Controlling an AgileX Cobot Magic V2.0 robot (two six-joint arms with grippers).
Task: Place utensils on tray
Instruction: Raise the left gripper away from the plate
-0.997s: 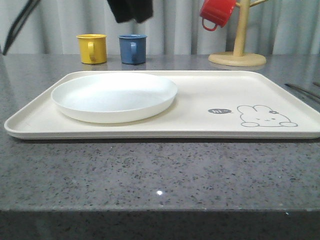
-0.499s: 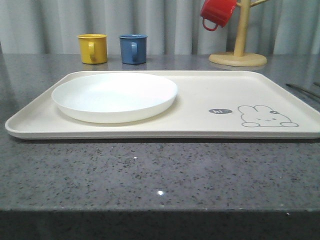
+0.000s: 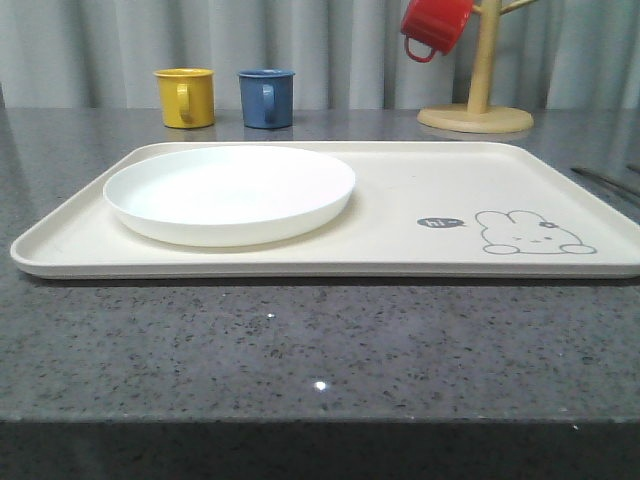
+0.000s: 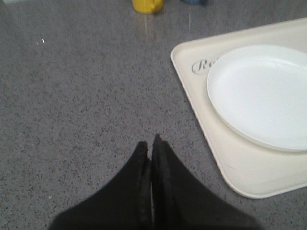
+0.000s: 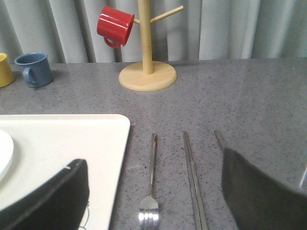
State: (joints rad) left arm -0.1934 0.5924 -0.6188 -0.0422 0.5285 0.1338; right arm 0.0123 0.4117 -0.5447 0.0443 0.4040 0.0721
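Observation:
The cream tray (image 3: 400, 200) lies across the grey counter with the white plate (image 3: 230, 190) on its left half. A silver fork (image 5: 152, 177) and flat chopsticks (image 5: 192, 177) lie side by side on the counter just right of the tray (image 5: 62, 143). Another slim metal handle (image 5: 218, 136) runs under one finger of my right gripper. My right gripper (image 5: 152, 160) is open, straddling the fork and chopsticks from above. My left gripper (image 4: 151, 143) is shut and empty over bare counter to the left of the tray (image 4: 201, 120) and plate (image 4: 261, 93).
A yellow mug (image 3: 185, 97) and a blue mug (image 3: 266, 97) stand behind the tray. At the back right a wooden mug tree (image 3: 478, 70) holds a red mug (image 3: 436, 25). Thin utensil ends (image 3: 605, 183) show at the right edge. Bare counter runs along the front.
A dark arm at the top of the front view and a dark streak at its left edge have gone out of the picture. Tray and plate have not moved.

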